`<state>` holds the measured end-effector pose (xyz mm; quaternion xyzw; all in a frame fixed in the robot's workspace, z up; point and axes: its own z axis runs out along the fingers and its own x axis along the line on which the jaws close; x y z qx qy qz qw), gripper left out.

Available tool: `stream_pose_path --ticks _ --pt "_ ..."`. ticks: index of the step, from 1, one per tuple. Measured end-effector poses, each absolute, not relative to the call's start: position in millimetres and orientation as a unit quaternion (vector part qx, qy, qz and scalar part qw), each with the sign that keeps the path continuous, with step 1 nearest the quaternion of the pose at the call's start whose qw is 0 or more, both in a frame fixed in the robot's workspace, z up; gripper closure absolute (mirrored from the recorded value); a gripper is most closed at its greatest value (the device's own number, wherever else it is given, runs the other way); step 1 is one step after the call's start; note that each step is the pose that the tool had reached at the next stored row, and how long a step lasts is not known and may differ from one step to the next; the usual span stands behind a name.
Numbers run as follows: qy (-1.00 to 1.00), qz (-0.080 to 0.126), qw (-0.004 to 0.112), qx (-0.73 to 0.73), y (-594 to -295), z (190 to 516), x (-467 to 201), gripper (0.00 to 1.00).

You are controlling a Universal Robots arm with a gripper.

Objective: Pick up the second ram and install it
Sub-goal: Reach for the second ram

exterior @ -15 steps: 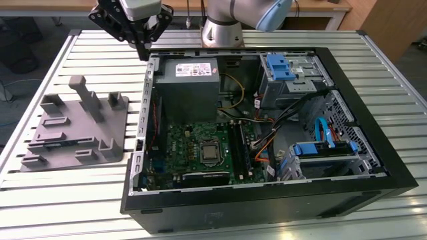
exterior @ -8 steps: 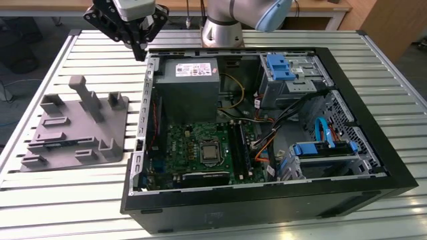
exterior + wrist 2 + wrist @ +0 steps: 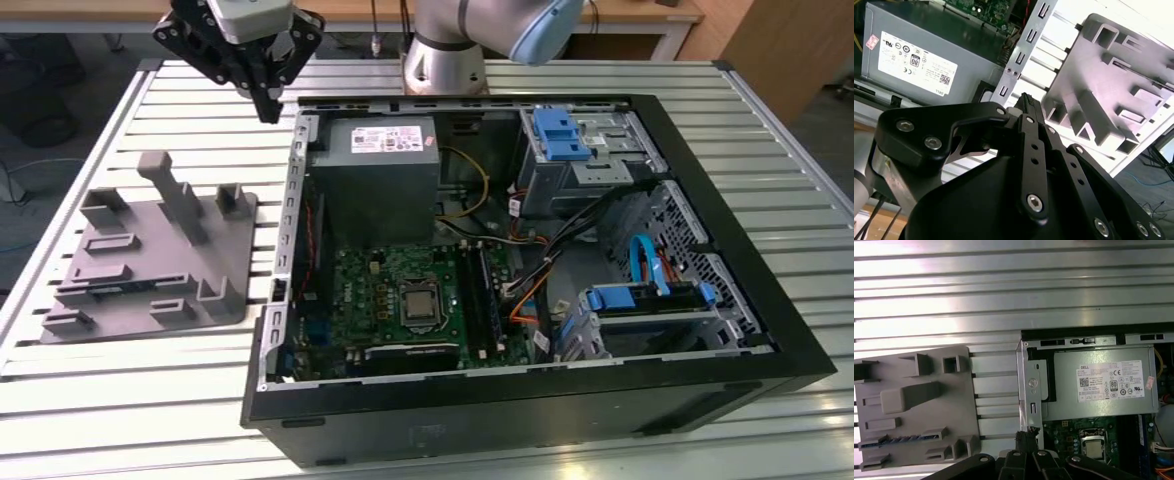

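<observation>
Grey holder (image 3: 200,262) beside the open computer case (image 3: 534,405) carries the ram strip (image 3: 894,441). The gripper (image 3: 271,105), jaws closed together, hangs above the case's far left corner.

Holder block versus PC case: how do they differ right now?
The holder block is light grey and small; the PC case is black and far larger. The holder block carries a ram strip; the case lies open, motherboard showing. Both rest on the slatted table.

a ribbed metal table (image 3: 134,400) carries a grey holder block (image 3: 160,250) and, just beside it, an open computer case (image 3: 534,412).
</observation>
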<state>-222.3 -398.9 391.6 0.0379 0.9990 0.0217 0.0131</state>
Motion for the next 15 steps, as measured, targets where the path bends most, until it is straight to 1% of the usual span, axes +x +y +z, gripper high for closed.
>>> stream_pose_path --ticks 15 --pt "0.999 0.022 0.013 0.038 -399 390 -251 0.9"
